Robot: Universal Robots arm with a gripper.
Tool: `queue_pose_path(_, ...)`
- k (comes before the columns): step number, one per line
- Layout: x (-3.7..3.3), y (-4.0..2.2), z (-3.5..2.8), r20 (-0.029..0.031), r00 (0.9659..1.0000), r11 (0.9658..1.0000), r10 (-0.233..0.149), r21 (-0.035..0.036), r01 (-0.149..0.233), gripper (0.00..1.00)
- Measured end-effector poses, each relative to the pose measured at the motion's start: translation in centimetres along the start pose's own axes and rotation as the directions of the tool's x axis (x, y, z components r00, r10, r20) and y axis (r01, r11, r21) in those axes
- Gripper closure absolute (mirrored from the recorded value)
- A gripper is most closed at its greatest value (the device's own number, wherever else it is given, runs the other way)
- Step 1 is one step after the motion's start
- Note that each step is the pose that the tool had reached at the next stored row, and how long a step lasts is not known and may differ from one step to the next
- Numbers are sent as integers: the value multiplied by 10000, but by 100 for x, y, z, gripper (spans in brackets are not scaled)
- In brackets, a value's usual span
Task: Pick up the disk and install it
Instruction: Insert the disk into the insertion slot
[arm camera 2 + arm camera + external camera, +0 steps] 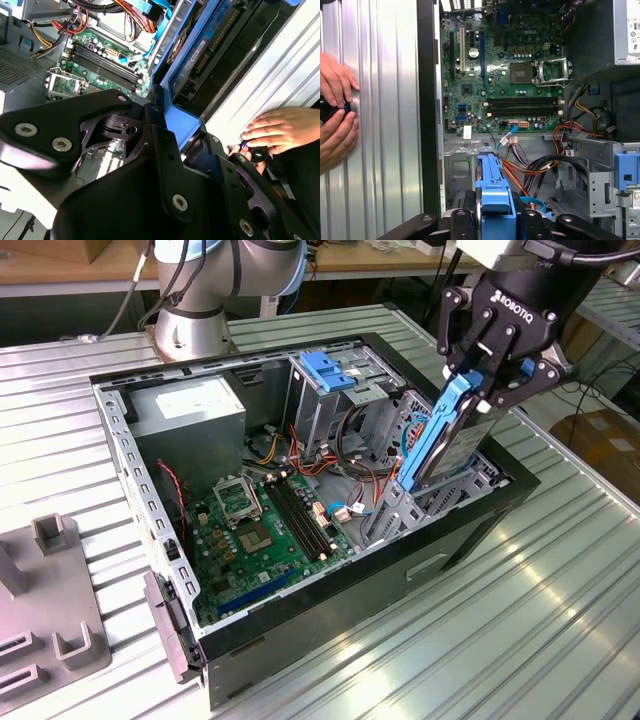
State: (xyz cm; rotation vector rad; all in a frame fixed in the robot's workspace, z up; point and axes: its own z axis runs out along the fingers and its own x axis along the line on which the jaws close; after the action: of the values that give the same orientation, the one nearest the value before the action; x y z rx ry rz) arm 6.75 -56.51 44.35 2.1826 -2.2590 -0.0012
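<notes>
PC case (330, 620) open, gripper (478, 390) clamped tight on the disk (440, 445), tilted, lower end probably entering the bay (435, 502) at the exterior view's right; keep it square, feed slowly; the first wrist view adds a person's hands (335, 107) on the table (385, 125) beside the case.

Bright, even overhead light. In the exterior view the ribbed table (520, 640) carries soft white glare streaks, and the computer case (320, 615) shades its own floor. In the second wrist view the table washes out nearly white; in the first wrist view the motherboard (510, 75) is crisp.
</notes>
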Motion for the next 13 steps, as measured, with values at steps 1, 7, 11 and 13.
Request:
queue_pose_path(1,0,0,7,0,10000,10000,0,0,0,63)
queue_pose_path(7,0,0,70,0,10000,10000,0,0,0,63)
queue_pose_path(11,0,0,131,0,10000,10000,0,0,0,63)
queue_pose_path(13,0,0,167,1,10000,10000,0,0,0,63)
